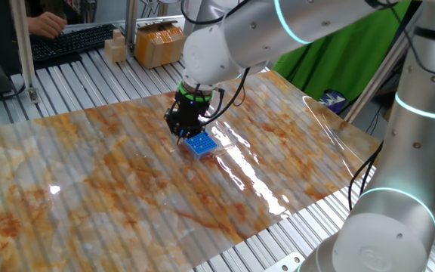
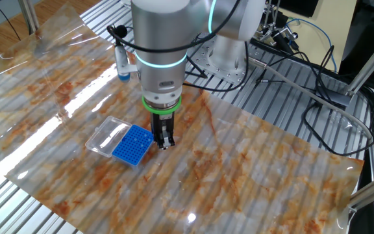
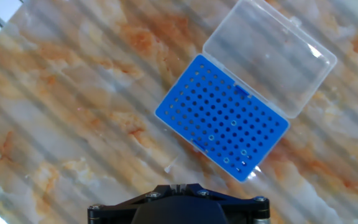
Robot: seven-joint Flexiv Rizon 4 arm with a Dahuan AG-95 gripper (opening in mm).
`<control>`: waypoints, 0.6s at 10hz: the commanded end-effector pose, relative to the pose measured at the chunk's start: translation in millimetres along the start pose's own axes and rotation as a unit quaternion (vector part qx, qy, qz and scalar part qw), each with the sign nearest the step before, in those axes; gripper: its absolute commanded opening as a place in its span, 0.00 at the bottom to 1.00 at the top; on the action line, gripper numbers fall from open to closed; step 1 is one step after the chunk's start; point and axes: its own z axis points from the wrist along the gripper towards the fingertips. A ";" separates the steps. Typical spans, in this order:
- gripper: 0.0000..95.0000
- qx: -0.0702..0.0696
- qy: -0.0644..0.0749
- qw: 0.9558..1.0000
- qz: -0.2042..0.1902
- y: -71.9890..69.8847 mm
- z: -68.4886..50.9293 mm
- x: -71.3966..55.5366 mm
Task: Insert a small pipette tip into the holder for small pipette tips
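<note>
1. One fixed view: arm comes in from upper right, gripper [image 1: 181, 134] pointing straight down over the marbled orange-and-grey sheet [image 1: 112, 181] covering the table. Blue holder for small pipette tips [image 1: 201, 143] sits on the sheet just beside the fingertips, on their right in this view. Fingers look pressed together; any tip between them is too small to make out. Keyboard [image 1: 74, 41] and cardboard boxes [image 1: 157, 41] at the far edge, close together.

2. The other fixed view: gripper [image 2: 164, 140] hangs below the green ring [image 2: 161, 104] on the wrist, jaws closed with no gap visible. Holder [image 2: 132, 144] lies just left of the fingertips, close but not under them. Its clear hinged lid [image 2: 108, 135] is flipped open, flat on the sheet on the far side from the gripper.

3. Hand view: only the black gripper body [image 3: 179, 205] shows at the bottom edge (fingertips not seen). Holder [image 3: 219, 118] is up and right of centre, tilted diagonally, grid of holes facing up, a few holes near its lower right corner showing pale rings. Lid [image 3: 269, 53] lies open at its upper right side. A small pale sliver [image 3: 169, 167] shows near the holder's lower edge; cannot tell what it is.
</note>
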 end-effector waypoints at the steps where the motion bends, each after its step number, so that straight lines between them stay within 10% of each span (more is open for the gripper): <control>1: 0.00 0.001 -0.002 1.000 0.002 -1.2 3.1 0.0; 6: 0.00 0.004 -0.005 1.000 0.006 -1.4 16.0 -1.8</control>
